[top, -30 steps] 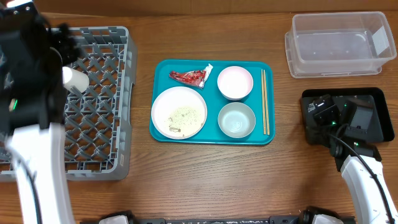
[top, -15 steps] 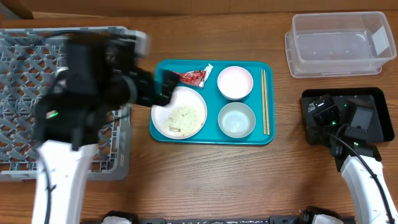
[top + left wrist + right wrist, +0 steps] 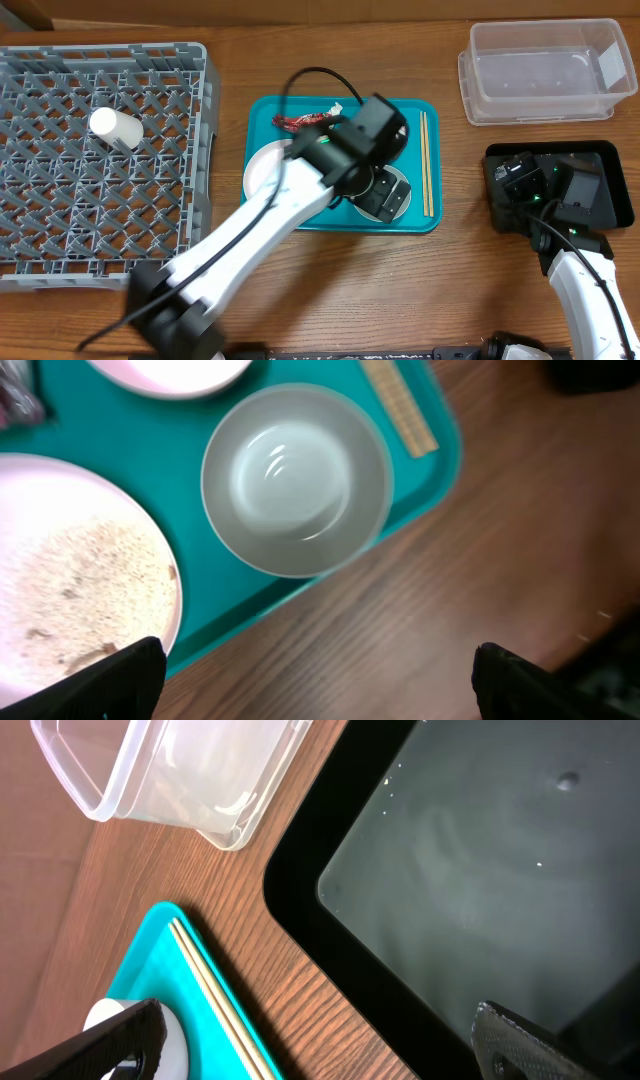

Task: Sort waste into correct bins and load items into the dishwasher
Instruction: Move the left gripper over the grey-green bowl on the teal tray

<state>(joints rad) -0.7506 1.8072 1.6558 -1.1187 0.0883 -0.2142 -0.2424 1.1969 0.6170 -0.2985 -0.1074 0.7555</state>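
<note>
The left gripper [image 3: 318, 678] hangs spread wide and holding nothing, its dark fingertips at the bottom corners of the wrist view, just above the grey-blue bowl [image 3: 297, 478]. A second ago this arm was over the rack with the cup; it has since swung right across the table. The bowl sits upright and bare in the lower right part of the teal tray [image 3: 140, 430], which makes it the likely next thing to lift. To its left lies the white plate [image 3: 70, 600], crumbs [image 3: 90, 575] scattered on it and not yet cleared. The pink bowl [image 3: 170, 372] is above, and the chopsticks [image 3: 400, 405] run along the tray's right edge.

Farther out, the white cup [image 3: 114, 127] lies on its side in the upper middle of the grey rack [image 3: 60, 230], so one item is loaded. At far right the right gripper [image 3: 320, 1042] hovers over the black tray [image 3: 480, 850], fingers apart, nothing between them. Beyond it the clear tub [image 3: 170, 770] looks empty; no waste appears sorted yet.

From overhead the left arm covers most of the pink bowl and part of both the plate and the red wrapper [image 3: 296, 123]. The wrist view cuts off plate and pink bowl. The right gripper is dark on dark overhead and hard to read there.
</note>
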